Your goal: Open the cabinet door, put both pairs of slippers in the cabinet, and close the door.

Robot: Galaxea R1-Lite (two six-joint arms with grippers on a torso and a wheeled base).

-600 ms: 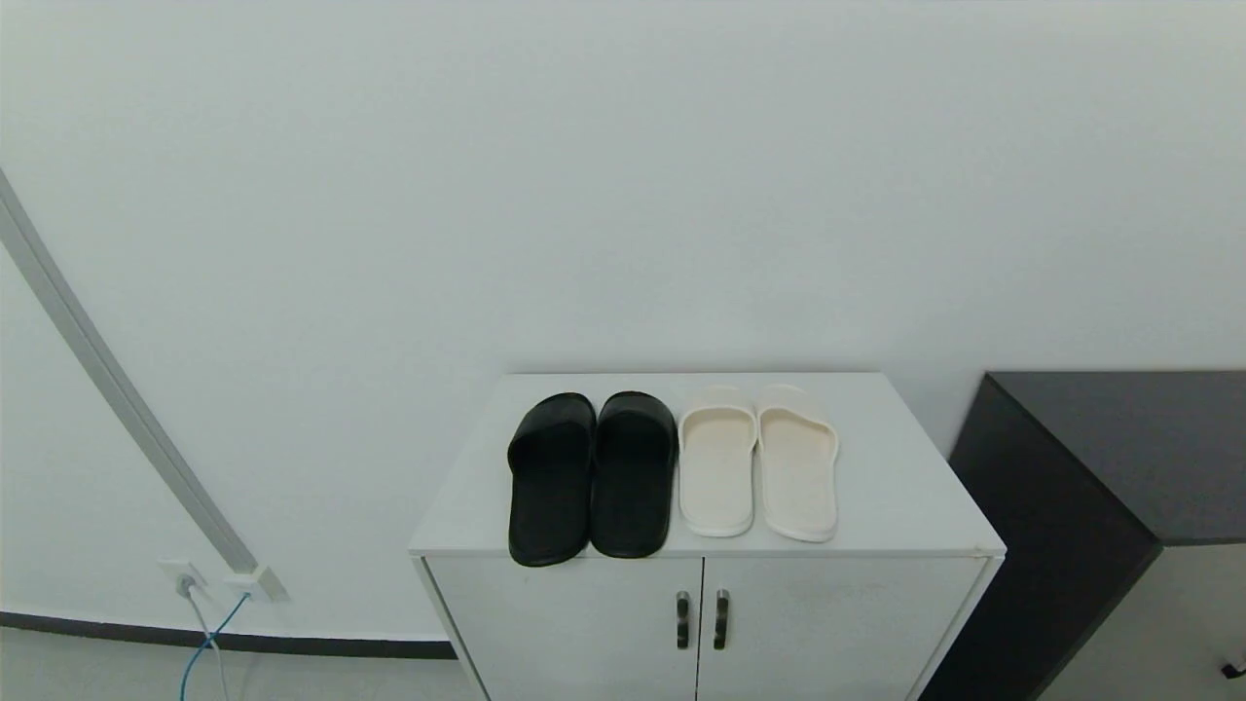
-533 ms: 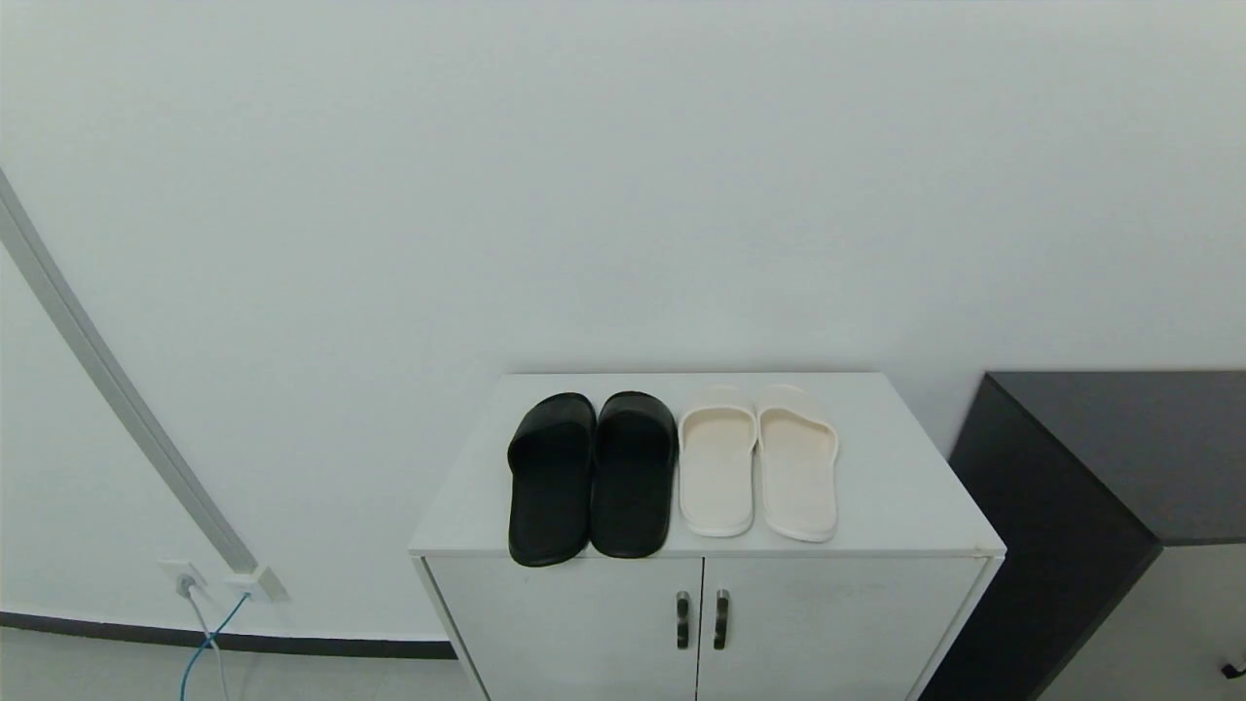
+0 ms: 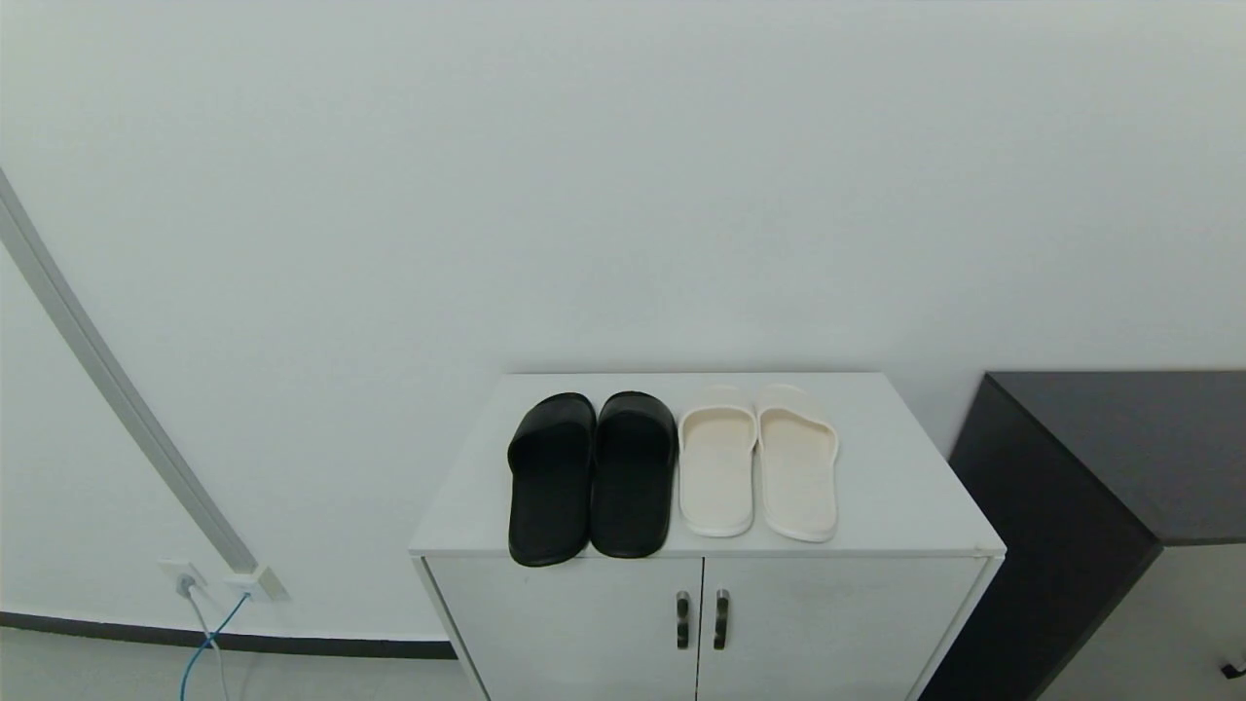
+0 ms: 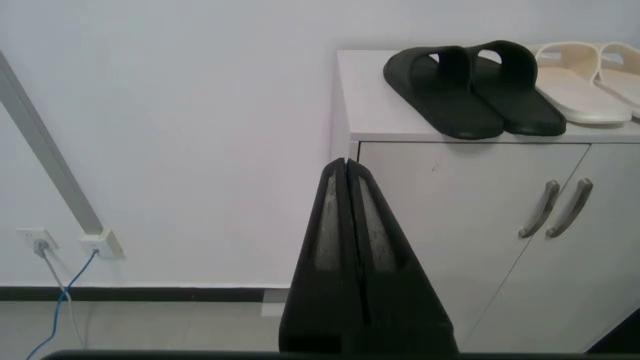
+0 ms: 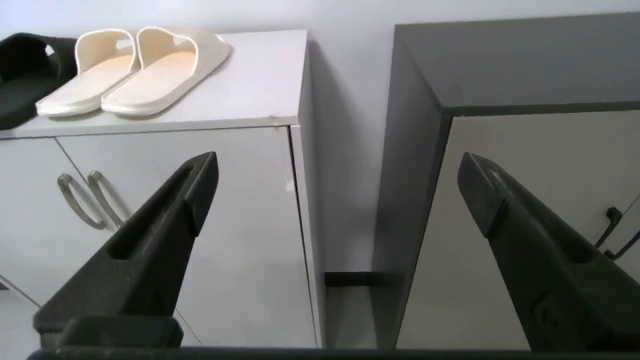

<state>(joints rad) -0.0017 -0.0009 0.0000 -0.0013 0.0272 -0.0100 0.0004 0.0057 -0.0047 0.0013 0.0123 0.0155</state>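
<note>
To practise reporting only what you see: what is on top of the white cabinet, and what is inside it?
On the white cabinet lie black slippers and, beside them, cream slippers. Both doors are shut, so the inside is hidden.

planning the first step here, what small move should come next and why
Probably bring the open right gripper toward the right door handle: both cabinet doors are shut, the black slippers and white slippers sit on top, and the left gripper is shut.
</note>
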